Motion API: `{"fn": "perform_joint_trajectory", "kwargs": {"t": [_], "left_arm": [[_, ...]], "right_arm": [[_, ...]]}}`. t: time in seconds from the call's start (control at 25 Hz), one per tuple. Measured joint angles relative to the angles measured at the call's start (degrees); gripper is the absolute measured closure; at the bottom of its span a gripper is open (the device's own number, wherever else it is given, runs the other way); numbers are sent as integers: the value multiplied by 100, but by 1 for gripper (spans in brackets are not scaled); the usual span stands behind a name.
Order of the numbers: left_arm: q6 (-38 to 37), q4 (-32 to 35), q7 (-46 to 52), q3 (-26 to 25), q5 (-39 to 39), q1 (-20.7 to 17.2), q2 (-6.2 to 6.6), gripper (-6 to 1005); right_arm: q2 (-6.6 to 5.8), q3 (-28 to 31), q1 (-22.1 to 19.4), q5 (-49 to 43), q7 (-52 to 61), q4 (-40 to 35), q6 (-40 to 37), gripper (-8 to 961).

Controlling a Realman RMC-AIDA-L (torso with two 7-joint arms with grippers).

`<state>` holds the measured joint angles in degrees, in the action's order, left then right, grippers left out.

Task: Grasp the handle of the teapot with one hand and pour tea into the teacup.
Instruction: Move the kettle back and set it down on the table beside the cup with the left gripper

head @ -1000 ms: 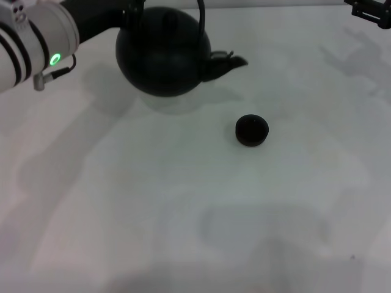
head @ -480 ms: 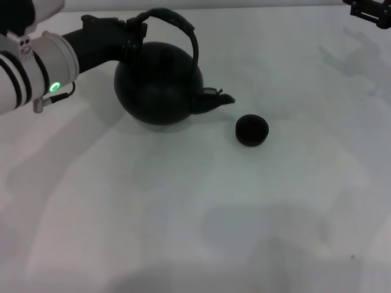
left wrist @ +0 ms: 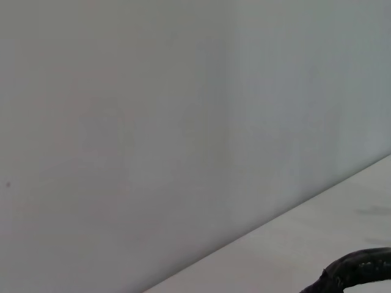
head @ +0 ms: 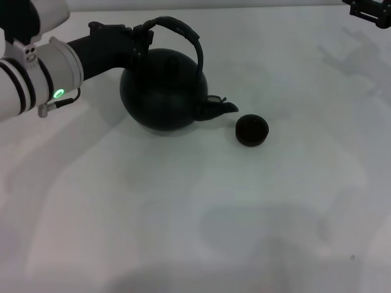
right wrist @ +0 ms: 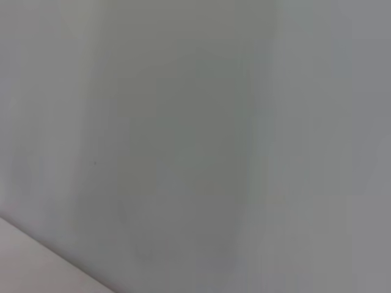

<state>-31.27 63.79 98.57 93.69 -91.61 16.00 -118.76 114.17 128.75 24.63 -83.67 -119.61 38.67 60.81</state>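
The left claw (head: 142, 38) seemingly clamps the handle (head: 181, 30), tipping the teapot (head: 162, 91) toward the teacup (head: 252, 130).

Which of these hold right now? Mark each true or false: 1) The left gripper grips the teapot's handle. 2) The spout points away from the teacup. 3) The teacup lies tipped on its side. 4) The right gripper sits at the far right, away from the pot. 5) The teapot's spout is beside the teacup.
1) True: the left gripper is shut on the handle of the teapot.
2) False: the spout points toward the teacup.
3) False: it stands upright on the table.
4) True: the right gripper is at the far right edge.
5) True.
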Motion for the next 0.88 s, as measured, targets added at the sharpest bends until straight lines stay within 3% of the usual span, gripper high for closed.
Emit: {"fn": "perform_joint_trajectory", "kwargs": {"t": [0.36, 0.88], "left_arm": [[-785, -712, -1534, -433, 1519, 33, -3, 875], [-1320, -1509, -1996, -831, 1613, 226, -11, 878]], "right_arm": [[8, -5, -2, 0, -1, 0, 1, 112], [29, -95, 39, 0, 19, 0, -6, 112]]}}
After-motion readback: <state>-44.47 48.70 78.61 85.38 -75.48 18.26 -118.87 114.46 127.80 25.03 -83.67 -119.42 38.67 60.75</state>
